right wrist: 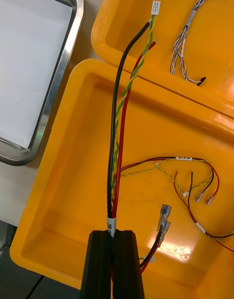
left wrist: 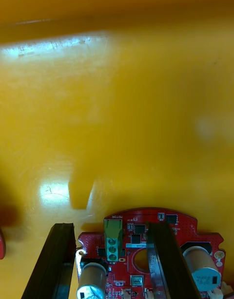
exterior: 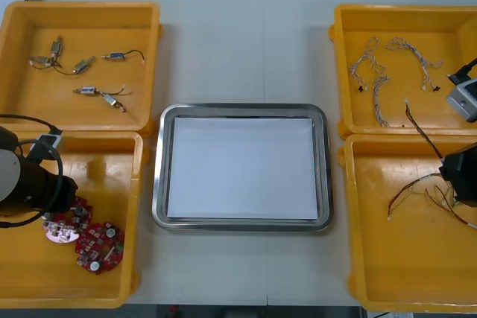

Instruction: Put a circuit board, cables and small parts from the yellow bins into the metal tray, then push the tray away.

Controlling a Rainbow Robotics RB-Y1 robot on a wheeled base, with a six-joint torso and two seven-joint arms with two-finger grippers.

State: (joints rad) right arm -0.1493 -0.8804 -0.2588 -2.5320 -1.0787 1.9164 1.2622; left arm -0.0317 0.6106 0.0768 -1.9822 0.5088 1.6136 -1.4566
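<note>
The metal tray (exterior: 242, 109), white inside, lies at the table's centre with nothing in it. My right gripper (right wrist: 116, 260) is shut on a bundle of black, red and yellow-green cable (right wrist: 117, 133) that stands up out of the near right yellow bin (right wrist: 73, 148). In the front view this cable (exterior: 422, 133) slants from my right gripper (exterior: 449, 166) toward the far right bin. My left gripper (left wrist: 109, 260) is low in the near left bin (exterior: 112, 147). Its open fingers (left wrist: 53, 260) straddle a round red circuit board (left wrist: 131, 231) between its edge and centre hole.
More red and yellow cables (exterior: 421, 191) lie in the near right bin. Twisted blue and white cables (exterior: 387, 65) are in the far right bin. Small metal parts (exterior: 89, 72) are in the far left bin. Other circuit boards (exterior: 97, 245) lie beside my left gripper (exterior: 68, 202).
</note>
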